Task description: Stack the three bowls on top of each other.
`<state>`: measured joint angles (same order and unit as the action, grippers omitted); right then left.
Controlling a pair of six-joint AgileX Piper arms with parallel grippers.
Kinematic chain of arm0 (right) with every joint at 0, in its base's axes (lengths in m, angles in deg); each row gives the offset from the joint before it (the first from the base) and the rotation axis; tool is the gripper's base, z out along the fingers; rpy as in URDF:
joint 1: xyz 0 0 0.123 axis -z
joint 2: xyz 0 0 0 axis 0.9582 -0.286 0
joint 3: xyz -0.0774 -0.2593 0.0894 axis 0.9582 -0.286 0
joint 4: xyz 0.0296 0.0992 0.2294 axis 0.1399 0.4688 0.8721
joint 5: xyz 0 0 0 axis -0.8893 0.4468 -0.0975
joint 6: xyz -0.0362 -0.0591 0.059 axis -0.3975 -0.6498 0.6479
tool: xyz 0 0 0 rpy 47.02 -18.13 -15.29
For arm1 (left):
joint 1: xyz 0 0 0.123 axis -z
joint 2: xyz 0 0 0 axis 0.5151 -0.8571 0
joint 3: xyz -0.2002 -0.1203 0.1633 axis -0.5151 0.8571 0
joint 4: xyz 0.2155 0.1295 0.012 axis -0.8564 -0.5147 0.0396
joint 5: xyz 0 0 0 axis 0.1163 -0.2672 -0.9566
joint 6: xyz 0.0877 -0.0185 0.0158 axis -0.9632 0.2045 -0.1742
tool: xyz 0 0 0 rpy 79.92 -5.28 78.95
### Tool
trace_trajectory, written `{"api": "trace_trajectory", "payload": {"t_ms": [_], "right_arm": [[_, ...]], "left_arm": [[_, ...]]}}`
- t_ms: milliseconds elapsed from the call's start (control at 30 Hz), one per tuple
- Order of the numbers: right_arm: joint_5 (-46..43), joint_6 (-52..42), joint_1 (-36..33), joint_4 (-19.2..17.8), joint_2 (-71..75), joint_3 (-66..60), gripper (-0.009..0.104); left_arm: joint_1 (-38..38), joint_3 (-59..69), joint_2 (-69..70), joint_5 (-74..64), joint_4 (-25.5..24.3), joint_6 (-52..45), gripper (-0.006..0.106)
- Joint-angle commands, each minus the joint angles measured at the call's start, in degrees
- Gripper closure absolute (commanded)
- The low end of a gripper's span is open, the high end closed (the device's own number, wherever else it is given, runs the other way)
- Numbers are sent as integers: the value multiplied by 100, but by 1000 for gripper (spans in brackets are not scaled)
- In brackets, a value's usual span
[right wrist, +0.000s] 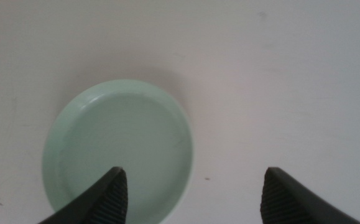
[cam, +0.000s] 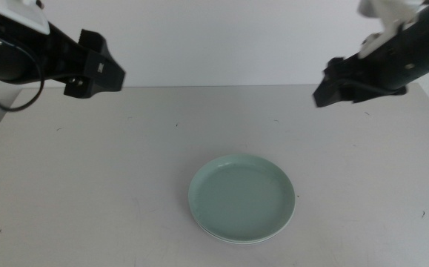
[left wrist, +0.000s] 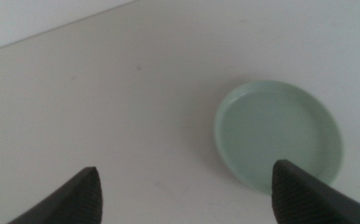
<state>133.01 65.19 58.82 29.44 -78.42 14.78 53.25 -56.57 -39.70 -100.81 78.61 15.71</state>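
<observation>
- Left gripper (left wrist: 186, 190): raised above the table's far left, well apart from the dishes; jaws spread wide, nothing between them.
- Right gripper (right wrist: 192, 190): raised above the far right, likewise well clear; jaws partly open, empty.
- Mint green bowl (cam: 242, 197): uppermost dish, near-centre of the white table (cam: 88, 185), upright and level.
- Lower rims (cam: 238, 240): pale edges show under the green bowl's near side, so it appears to sit on a stack. Colours of the dishes beneath cannot be told, nor their count.
- Status, judged: stack looks complete or nearly so; no loose bowl is in view.
- Handling note: if any step remains, it is a clean retreat. Keep both grippers high and apart, away from the rims, since a sideways brush could slide the top dish off centre.
</observation>
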Motion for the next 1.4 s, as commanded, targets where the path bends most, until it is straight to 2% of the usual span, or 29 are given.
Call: {"api": "trace_trajectory", "payload": {"t_ms": [0, 100, 233, 400, 533, 733, 933, 1100, 1367], "right_arm": [[-1, -235, 264, -21, 545, 176, 40], [216, -486, 570, -63, 907, 170, 40], [243, -499, 1059, -75, 1439, 137, 40], [-317, -500, 1368, -98, 2365, -385, 40], [-946, -514, 1381, -230, 3165, -1128, 40], [-1637, -503, 1381, -838, 4378, -2326, 40], [-2474, -580, 1381, -871, 5638, -3507, 41], [-2768, -623, 1381, -959, 6609, -4358, 45], [-3142, -622, 1381, -989, 6938, -4763, 49]], "left_arm": [[-448, -161, -134, 214, -43, 81, -5], [-1215, -161, -219, 47, 372, -402, -5], [-2253, -54, -20, -55, 1285, -1042, -5], [-2750, 492, 658, 425, 1819, -1686, -5], [-2723, 1095, 1363, 858, 1990, -1962, -5], [-2723, 2263, 2555, 1745, 1995, -2012, -5], [-2723, 3659, 3799, 2625, 2049, -2056, -5], [-2723, 4672, 4572, 3360, 2336, -2075, -5], [-2723, 4966, 4921, 3527, 2343, -2096, -5]]}}
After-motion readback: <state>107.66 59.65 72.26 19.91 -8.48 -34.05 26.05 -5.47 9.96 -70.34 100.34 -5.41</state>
